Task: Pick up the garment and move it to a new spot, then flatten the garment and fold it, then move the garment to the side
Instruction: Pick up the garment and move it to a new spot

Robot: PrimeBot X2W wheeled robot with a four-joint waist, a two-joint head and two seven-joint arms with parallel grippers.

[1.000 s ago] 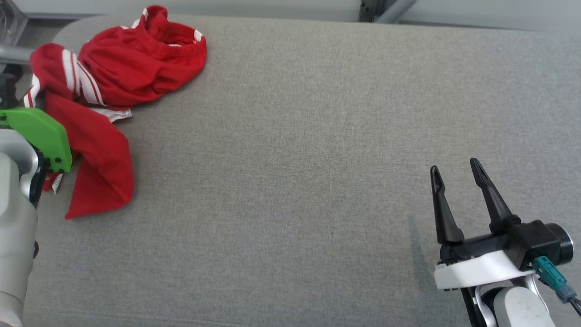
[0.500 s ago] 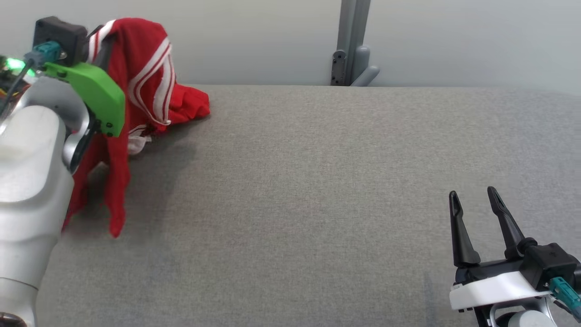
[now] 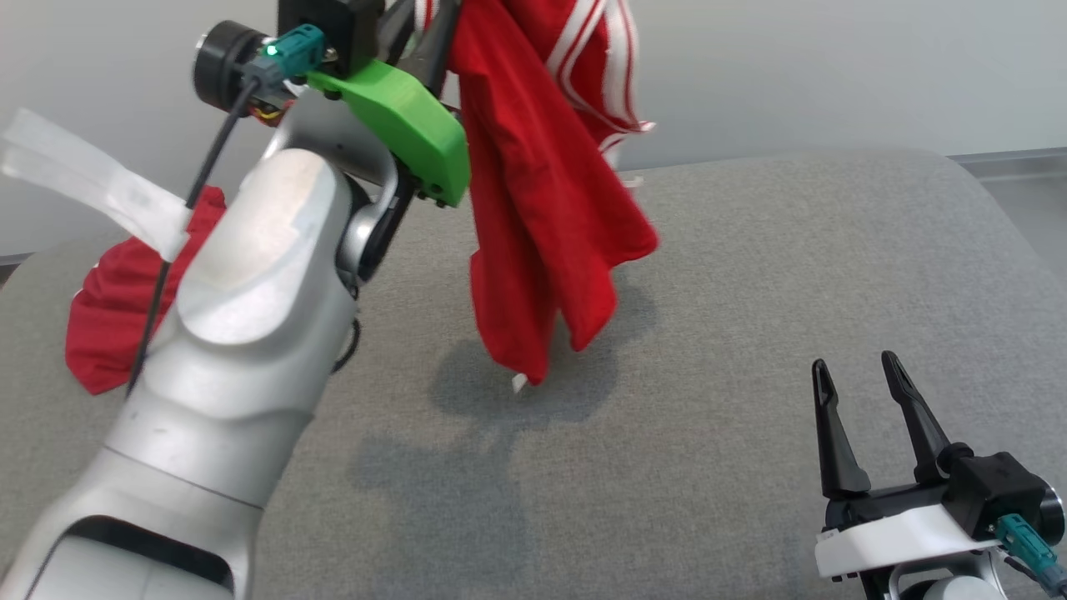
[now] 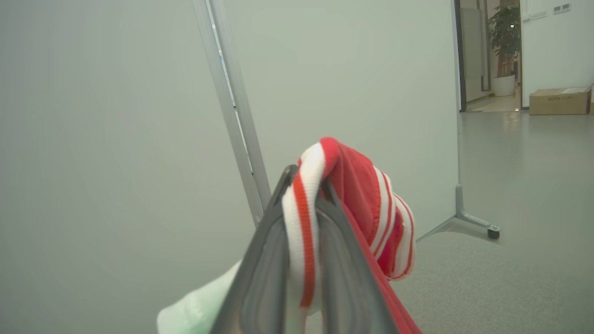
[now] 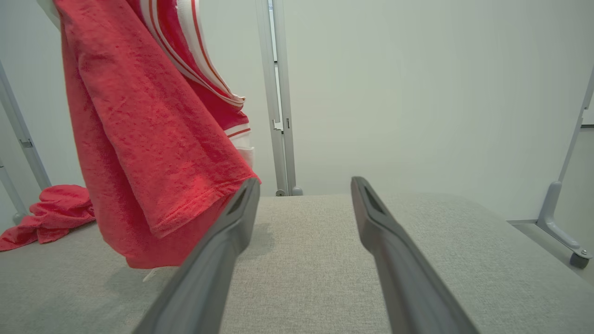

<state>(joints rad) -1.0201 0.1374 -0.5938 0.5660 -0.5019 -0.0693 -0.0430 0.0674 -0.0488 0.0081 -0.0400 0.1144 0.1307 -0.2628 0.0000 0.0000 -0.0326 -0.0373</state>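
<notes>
A: Head view first. Where is the garment?
B: The red garment [image 3: 542, 208] with white stripes hangs from 12 o'clock down to centre. Its lowest corner is close over the grey surface [image 3: 750, 292]; I cannot tell whether it touches. Its shadow [image 3: 500, 392] lies just below. The left jaws pinch its top at 12 o'clock, beside the green cover [image 3: 400, 125] on the left arm [image 3: 250, 333].
A: Right side?
B: The right jaws are at 5 o'clock, spread, with nothing between them. A red heap [image 3: 108, 325] lies on the surface at 9 o'clock, partly behind the arm. I cannot tell whether it joins the hanging cloth.
A: Left wrist view.
B: Both fingers [image 4: 264, 260] press on a red-and-white striped band [image 4: 304, 222] at 6 o'clock. More cloth bunches toward 4 o'clock. There is a pale wall panel [image 4: 348, 69] behind, with a box [image 4: 559, 99] and a plant [image 4: 506, 28] at 2 o'clock.
A: Right wrist view.
B: The fingers [image 5: 222, 250] rise from 6 o'clock, wide apart and empty. The garment hangs at 10 o'clock, its hem beside the left fingertip. The red heap sits at 9 o'clock on the surface. A grey post [image 5: 278, 93] stands at 12 o'clock.
</notes>
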